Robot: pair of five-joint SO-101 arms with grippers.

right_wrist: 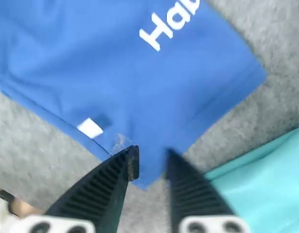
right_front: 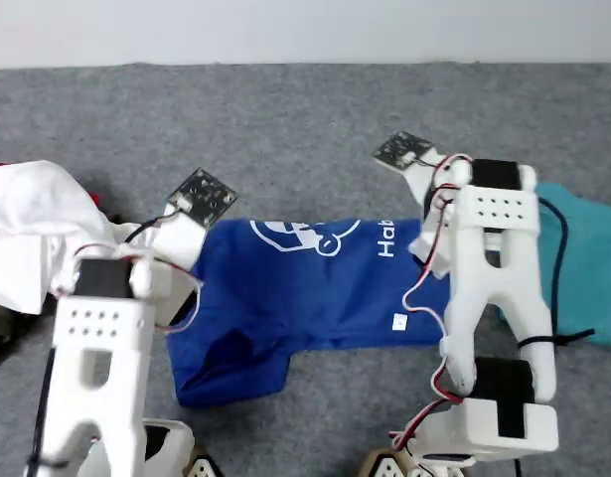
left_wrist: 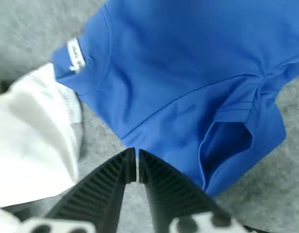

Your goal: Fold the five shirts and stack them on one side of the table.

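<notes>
Right wrist view, risk: a shallow pinch by my right end effector [right_wrist: 150,160], fingers apart, may lose the blue shirt's [right_wrist: 139,73] corner or catch the teal shirt [right_wrist: 266,189] just beside it. My left end effector [left_wrist: 137,162], fingers together on nothing I can see, could drag the white shirt [left_wrist: 32,141] nearby. Position: the corner sits inside the right end effector's gap; the shoulder edge lies just beyond my left tips on the gray table [left_wrist: 23,29].

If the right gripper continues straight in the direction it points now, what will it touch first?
Most likely the blue shirt: its hem corner lies right ahead of the right gripper, between the open fingers. How far below it lies is unclear.
</notes>
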